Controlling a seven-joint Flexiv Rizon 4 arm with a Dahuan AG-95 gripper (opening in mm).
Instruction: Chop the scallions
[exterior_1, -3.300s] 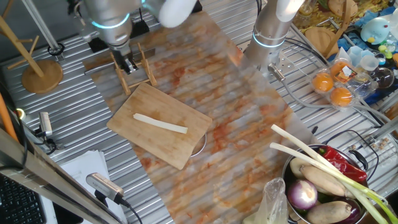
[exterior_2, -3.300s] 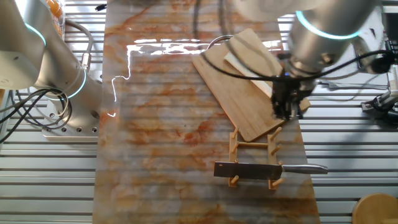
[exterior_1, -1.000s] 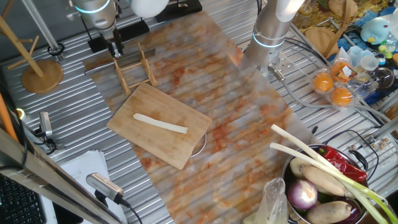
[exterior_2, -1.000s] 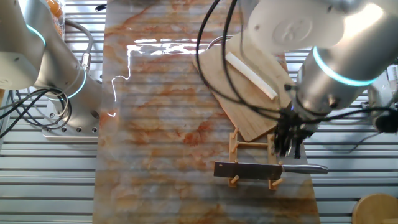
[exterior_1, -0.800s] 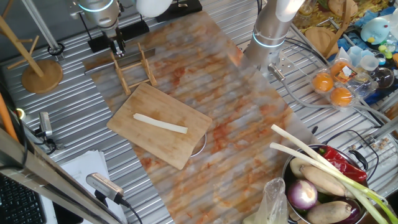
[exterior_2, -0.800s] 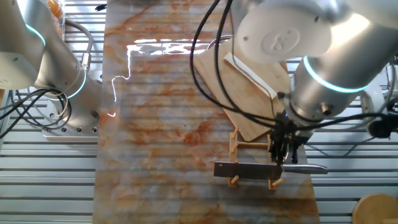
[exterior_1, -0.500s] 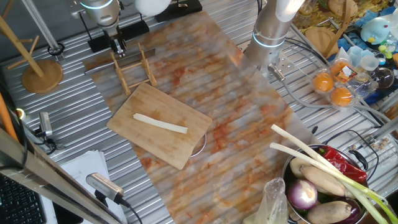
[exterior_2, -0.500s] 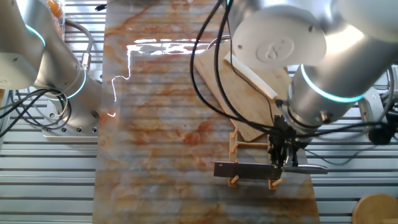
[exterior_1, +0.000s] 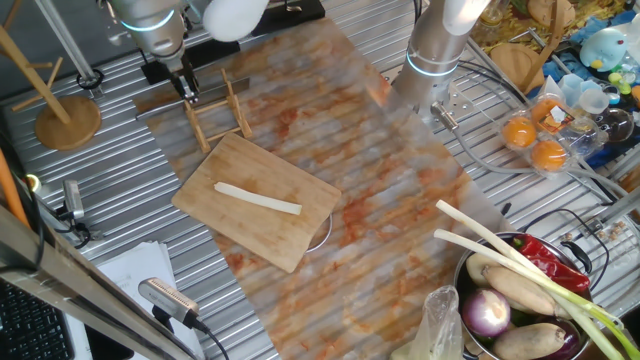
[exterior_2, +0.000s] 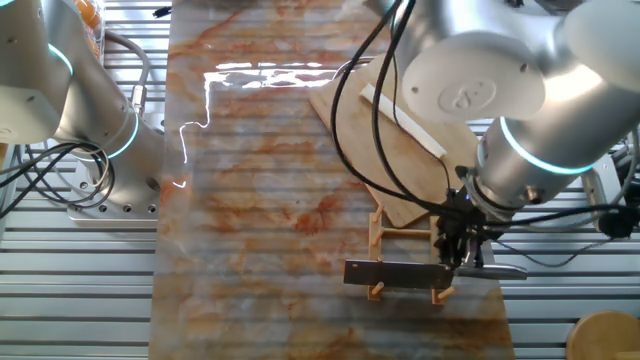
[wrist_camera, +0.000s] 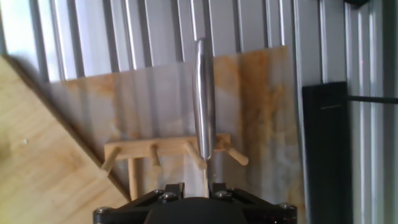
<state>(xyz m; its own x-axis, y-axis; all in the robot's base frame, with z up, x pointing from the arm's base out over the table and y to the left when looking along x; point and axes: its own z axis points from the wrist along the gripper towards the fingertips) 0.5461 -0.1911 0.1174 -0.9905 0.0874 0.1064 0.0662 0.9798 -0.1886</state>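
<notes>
The scallions (exterior_1: 258, 199) are one pale cream stalk lying whole on the wooden cutting board (exterior_1: 270, 238); the other fixed view shows the stalk (exterior_2: 403, 117) on the board (exterior_2: 385, 165) too. A knife rests on a small wooden rack (exterior_1: 215, 105), with its blade (exterior_2: 390, 273) to the right and its steel handle (exterior_2: 497, 271) to the left. My gripper (exterior_2: 462, 255) hangs just over the handle beside the rack. In the hand view the handle (wrist_camera: 203, 93) runs straight ahead between my parted fingers, and the gripper (wrist_camera: 196, 186) is open and holds nothing.
A metal bowl (exterior_1: 470, 270) at the front right holds an onion, roots, a red pepper and long green-leaved stalks (exterior_1: 500, 250). Round orange items sit in clear plastic at the right. A second arm's base (exterior_1: 435, 60) and a wooden stand (exterior_1: 68, 120) flank the mat.
My gripper has moved off the cutting board's corner to the knife rack and come down over the knife handle. The stalk and the knife have not moved.
</notes>
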